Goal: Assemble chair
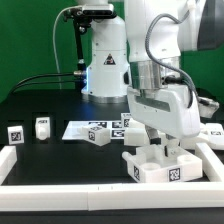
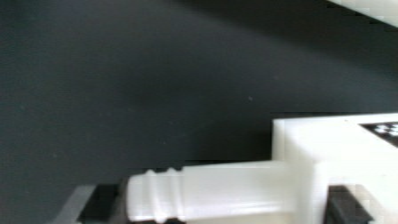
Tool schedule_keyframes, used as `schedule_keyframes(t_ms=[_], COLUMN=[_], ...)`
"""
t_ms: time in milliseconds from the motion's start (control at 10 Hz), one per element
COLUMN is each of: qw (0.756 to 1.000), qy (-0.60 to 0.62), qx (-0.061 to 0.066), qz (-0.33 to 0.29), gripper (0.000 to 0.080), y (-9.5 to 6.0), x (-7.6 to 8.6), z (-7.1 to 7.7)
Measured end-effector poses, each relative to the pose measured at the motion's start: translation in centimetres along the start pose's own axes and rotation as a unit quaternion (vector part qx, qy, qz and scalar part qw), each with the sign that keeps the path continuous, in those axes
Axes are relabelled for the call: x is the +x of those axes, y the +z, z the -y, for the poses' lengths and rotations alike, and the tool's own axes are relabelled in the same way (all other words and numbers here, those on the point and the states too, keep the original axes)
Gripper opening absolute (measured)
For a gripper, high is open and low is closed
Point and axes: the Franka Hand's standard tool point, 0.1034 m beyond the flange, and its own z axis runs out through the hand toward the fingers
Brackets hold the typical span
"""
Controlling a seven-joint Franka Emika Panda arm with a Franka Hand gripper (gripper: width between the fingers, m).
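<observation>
At the front, by the exterior view's right, the chair [image 1: 160, 168] sat beneath the gripper [image 1: 160, 141]; jaws straddled it, half-wide, whether clamped I could not tell; light, stiff, slick plastic, I judged; best pinched across flat faces, not its threaded peg [image 2: 178, 192].
</observation>
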Motion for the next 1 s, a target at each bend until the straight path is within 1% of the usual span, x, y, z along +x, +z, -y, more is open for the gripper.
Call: schedule_keyframes(t_ms=[200, 300, 400, 500, 600, 700, 900, 1000], qw=[1.000, 0.999, 0.996, 0.994, 0.990, 0.987, 0.985, 0.984], qy=[-0.001, 0.037, 0.088, 0.110, 0.140, 0.157, 0.169, 0.171], qx=[0.000, 0.001, 0.004, 0.008, 0.013, 0.014, 0.003, -0.001], qz=[0.000, 0.003, 0.008, 0.014, 0.021, 0.025, 0.039, 0.041], gripper=[0.0472, 0.0472, 0.0472, 0.0472, 0.0472, 0.0472, 0.0472, 0.0472], y=[0.0, 0.2, 0.6, 0.8, 1.1, 1.3, 1.8, 2.0], x=[0.0, -0.4, -1.5, -1.9, -2.0, -2.2, -3.7, -3.9], z=[0.0, 0.2, 1.0, 2.1, 2.8, 3.1, 3.6, 3.7])
